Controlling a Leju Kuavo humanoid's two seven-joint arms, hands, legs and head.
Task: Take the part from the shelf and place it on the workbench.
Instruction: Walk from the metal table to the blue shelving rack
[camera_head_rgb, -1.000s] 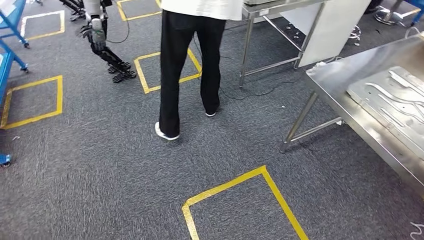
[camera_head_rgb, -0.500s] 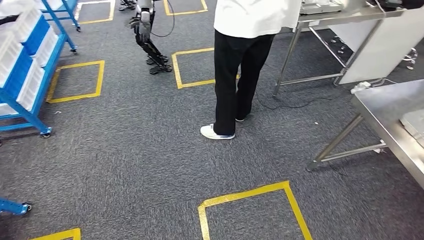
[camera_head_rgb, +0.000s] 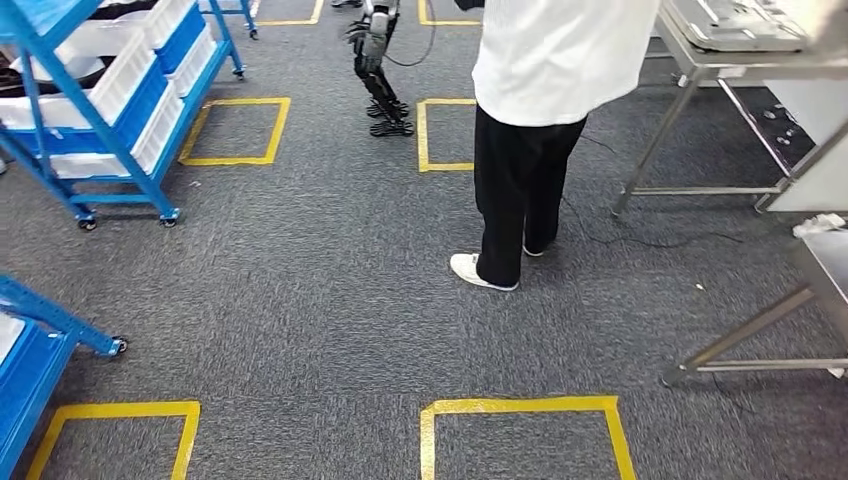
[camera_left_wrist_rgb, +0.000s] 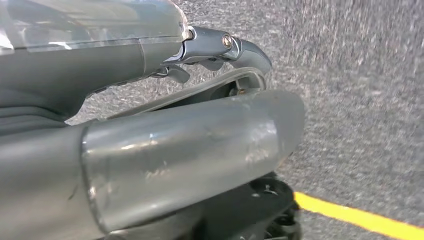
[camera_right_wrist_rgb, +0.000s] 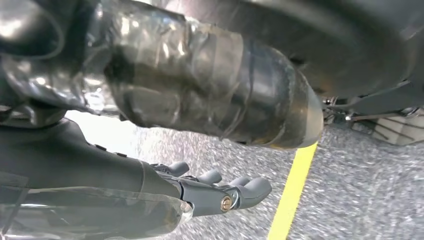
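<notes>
A: What lay around the person in the white top and black trousers (camera_head_rgb: 530, 130)?

B: Grey carpet floor (camera_head_rgb: 320, 290) marked with yellow tape squares (camera_head_rgb: 525, 438). Left of the person stood the blue wheeled shelf with white bins (camera_head_rgb: 110, 95); to the person's right, a steel-legged surface (camera_head_rgb: 740, 50). Beyond, another robot's dark legs (camera_head_rgb: 382, 75).

A: And the part?

B: I couldn't make it out.

A: The robot hands?

B: Left robot hand (camera_left_wrist_rgb: 215, 47) and right robot hand (camera_right_wrist_rgb: 220, 192) hung over the carpet, fingers loosely apart, grasping nothing.
</notes>
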